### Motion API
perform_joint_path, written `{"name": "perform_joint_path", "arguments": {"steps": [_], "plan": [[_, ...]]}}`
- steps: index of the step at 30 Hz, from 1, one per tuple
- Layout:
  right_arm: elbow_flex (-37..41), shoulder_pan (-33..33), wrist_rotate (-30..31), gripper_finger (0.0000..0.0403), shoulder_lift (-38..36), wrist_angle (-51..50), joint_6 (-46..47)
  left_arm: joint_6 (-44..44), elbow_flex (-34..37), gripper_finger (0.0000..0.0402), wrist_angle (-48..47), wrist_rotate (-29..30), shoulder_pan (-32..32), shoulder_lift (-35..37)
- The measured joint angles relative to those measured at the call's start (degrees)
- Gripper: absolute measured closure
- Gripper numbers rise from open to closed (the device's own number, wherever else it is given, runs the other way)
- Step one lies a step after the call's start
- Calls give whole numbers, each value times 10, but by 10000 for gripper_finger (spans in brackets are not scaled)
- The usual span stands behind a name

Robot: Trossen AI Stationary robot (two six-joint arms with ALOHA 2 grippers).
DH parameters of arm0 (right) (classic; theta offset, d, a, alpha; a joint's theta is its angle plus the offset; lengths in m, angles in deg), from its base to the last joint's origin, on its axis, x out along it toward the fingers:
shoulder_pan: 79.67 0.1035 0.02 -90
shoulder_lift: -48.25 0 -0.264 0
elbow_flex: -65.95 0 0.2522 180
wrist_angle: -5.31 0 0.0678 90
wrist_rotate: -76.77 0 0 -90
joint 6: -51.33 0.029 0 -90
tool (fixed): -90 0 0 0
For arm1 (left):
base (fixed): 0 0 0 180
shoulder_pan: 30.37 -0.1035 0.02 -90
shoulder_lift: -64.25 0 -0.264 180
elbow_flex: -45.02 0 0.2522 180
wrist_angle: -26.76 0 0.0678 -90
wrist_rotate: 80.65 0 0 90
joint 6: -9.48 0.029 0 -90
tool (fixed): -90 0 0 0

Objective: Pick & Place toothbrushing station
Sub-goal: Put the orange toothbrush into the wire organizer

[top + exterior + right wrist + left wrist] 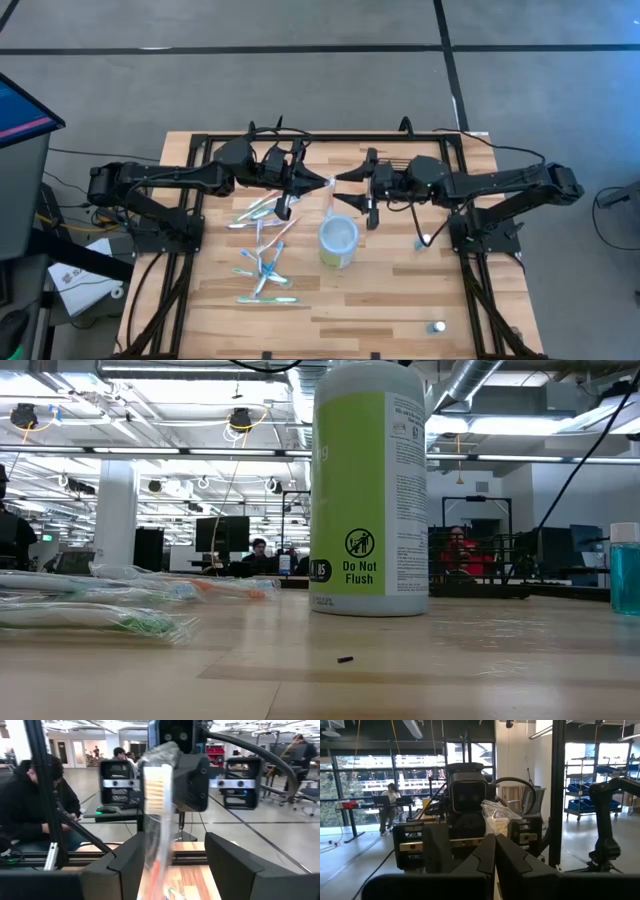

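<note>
Centre of the high view: our left gripper [322, 181] pinches the wrapped toothbrush [157, 785], right gripper [343, 178] gaping. Looks light with a slick wrapper, so we'd grab the stiff handle.

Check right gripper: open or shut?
Open. The right gripper's fingers stand wide apart around a wrapped toothbrush without clamping it.

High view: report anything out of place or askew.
Wrapped toothbrushes lie scattered at crossing angles on the table, left of the cup. A single toothbrush is held up in midair by the shut left claw.
</note>
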Motion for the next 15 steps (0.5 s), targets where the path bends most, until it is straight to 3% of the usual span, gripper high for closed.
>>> {"name": "perform_joint_path", "arguments": {"steps": [15], "plan": [[0,-2,-21,254,36,43,-2,1,0,401,-4,9,-1,0]]}}
